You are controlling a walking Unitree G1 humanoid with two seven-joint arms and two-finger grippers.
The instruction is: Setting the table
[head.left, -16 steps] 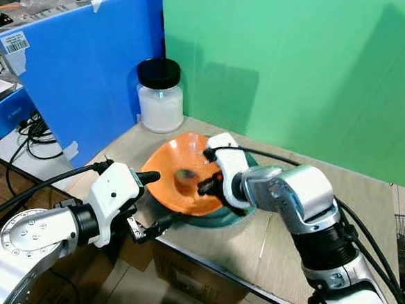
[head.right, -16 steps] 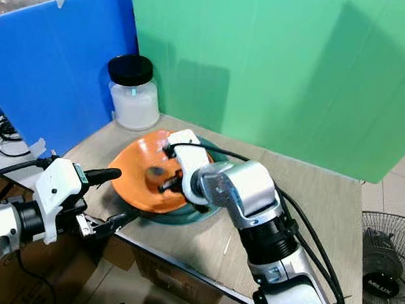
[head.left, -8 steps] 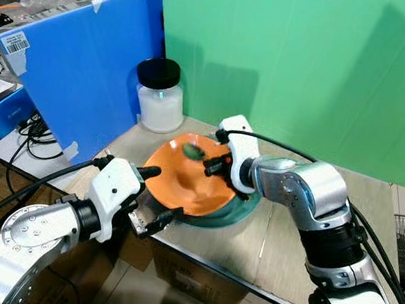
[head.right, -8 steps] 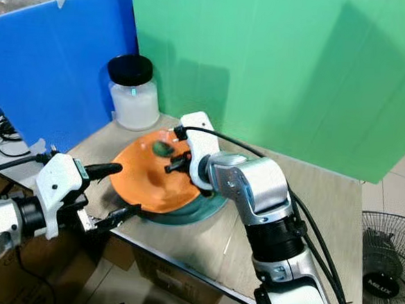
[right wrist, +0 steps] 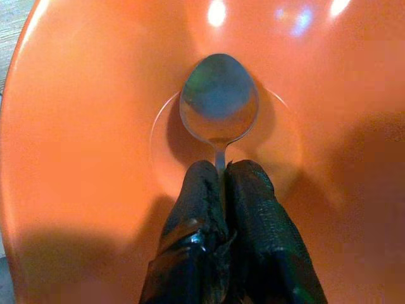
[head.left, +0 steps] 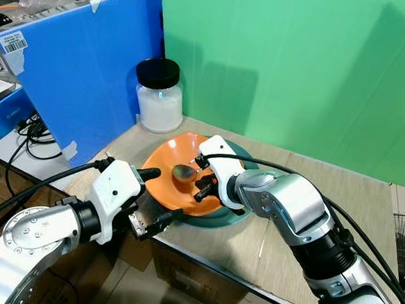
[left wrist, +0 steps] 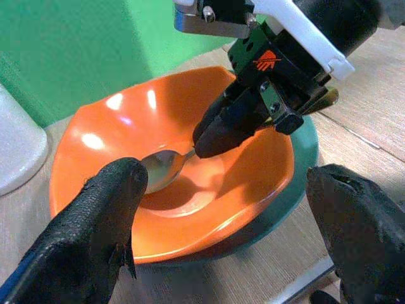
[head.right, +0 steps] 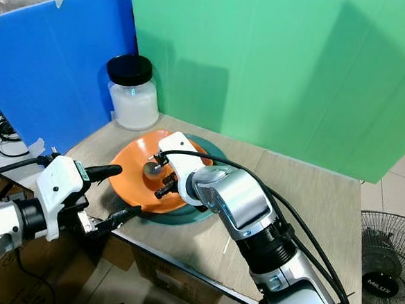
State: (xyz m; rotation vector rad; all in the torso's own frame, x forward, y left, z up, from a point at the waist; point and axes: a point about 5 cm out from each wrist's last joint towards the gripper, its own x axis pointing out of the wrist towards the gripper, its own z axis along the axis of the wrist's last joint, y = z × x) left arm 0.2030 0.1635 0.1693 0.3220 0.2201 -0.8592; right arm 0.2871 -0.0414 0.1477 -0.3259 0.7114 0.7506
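An orange bowl (head.left: 161, 162) sits on a teal plate (head.right: 170, 218) near the wooden table's front left corner. My right gripper (right wrist: 221, 171) reaches into the bowl from the right and is shut on the handle of a metal spoon (right wrist: 219, 104). The spoon's head (head.left: 183, 171) hovers just above the bowl's bottom. My left gripper (head.left: 159, 194) is open at the table's front edge. One of its fingers lies by the bowl's near rim and the other above the table edge, with nothing held between them.
A white jar with a black lid (head.left: 160, 97) stands behind the bowl by the blue panel (head.left: 90, 67). A green panel (head.left: 299, 68) walls off the back. Bare tabletop (head.left: 300, 249) extends right of the plate. A fan (head.right: 382, 265) stands on the floor at right.
Half a second ago my right gripper held the spoon raised over the bowl's far side; it has now lowered the spoon to the bowl's middle. The left gripper has barely moved.
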